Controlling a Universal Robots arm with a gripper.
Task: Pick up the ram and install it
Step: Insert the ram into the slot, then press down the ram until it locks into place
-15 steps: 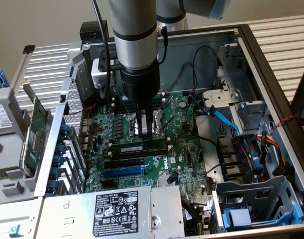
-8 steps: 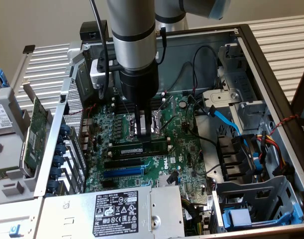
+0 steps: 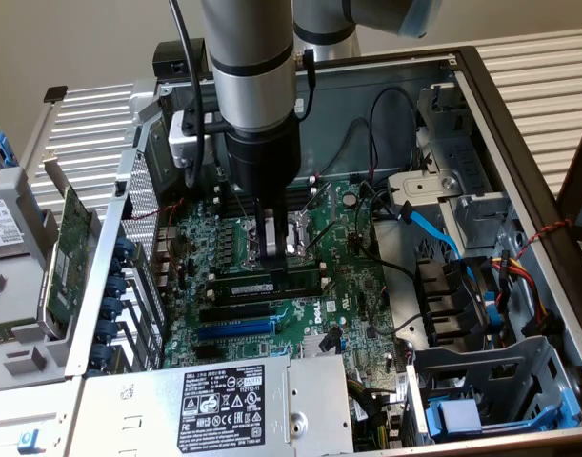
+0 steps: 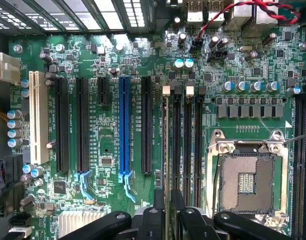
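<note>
The arm (image 3: 248,76) descends almost vertically into the open case (image 3: 481,105), its wrist pointing straight down over the motherboard (image 3: 271,276). The gripper (image 3: 271,249) hangs just above the ram (image 3: 271,284), near the CPU socket (image 3: 295,233).

In the exterior view the ram stands on edge in a memory slot (green board, black chips, white sticker facing the camera), lying parallel to the black and blue expansion slots (image 3: 235,327) closer to the power supply (image 3: 224,400).

In the wrist view the ram (image 4: 165,145) appears edge-on as a thin strip running from the white end clips (image 4: 166,90) down to the gripper (image 4: 168,212). The fingers (image 4: 154,212) sit slightly parted on either side of the ram's top edge; whether they touch it cannot be told. The neighbouring memory slots (image 4: 188,145) lie between the ram and the CPU socket (image 4: 245,182).
</note>
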